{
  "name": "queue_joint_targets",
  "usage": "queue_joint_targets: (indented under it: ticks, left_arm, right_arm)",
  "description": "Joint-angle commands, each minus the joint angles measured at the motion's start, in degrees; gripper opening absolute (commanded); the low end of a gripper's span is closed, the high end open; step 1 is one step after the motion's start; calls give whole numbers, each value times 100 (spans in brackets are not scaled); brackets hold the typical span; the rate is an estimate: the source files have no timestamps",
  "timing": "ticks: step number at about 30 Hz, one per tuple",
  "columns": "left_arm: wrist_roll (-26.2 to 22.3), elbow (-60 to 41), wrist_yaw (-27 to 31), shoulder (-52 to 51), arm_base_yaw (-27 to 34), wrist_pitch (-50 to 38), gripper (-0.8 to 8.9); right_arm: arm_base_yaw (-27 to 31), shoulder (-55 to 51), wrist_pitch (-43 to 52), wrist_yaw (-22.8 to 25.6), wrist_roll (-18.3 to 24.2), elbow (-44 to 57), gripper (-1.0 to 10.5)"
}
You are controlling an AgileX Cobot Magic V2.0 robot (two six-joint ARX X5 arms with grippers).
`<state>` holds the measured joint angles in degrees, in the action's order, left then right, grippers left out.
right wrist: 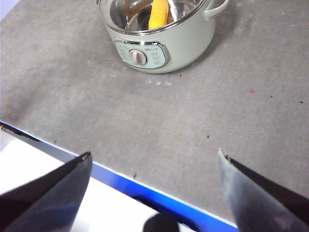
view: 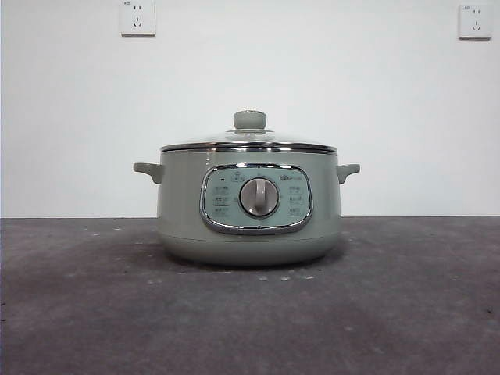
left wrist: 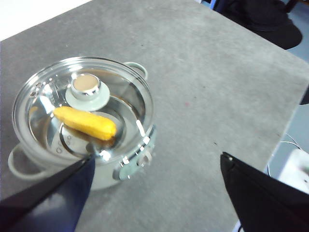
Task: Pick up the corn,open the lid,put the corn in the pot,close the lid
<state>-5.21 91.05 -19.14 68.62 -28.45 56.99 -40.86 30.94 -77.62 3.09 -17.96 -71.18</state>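
Since the corn is seen lying inside the pot at frame centre, under the seated lid, nothing remains to be gripped; the fragile, slippery glass would be taken by its knob. Both grippers' jaws are spread wide, empty.

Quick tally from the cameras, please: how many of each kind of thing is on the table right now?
Pot: 1
Lid, closed on the pot: 1
Corn, inside the pot under the lid: 1
Total: 3
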Motion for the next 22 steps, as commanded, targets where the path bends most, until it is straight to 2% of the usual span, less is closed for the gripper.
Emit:
queue_joint_targets:
  ticks: [1, 7, 9, 11, 13, 14, 22]
  left_arm:
    - [72, -9, -37, -236, 0, 243, 440]
    - [70, -9, -39, -538, 0, 667, 434]
    - [70, -9, -39, -553, 0, 730, 416]
    - [68, -9, -39, -551, 0, 804, 272]
    - [68, -9, -39, -535, 0, 811, 75]
    - [68, -9, -39, -533, 0, 807, -3]
    - [68, -9, -35, -525, 0, 802, -5]
  right_arm:
    - [-7, -4, -149, 39, 61, 37, 437]
    - [-7, -2, -149, 39, 61, 37, 436]
    - [-7, -2, -149, 39, 59, 37, 386]
    - [-7, -2, -149, 39, 59, 37, 207]
    - [-7, -2, -149, 39, 59, 37, -10]
    - [-7, -2, -149, 42, 59, 37, -11]
    - [-4, 0, -149, 203, -50, 37, 0]
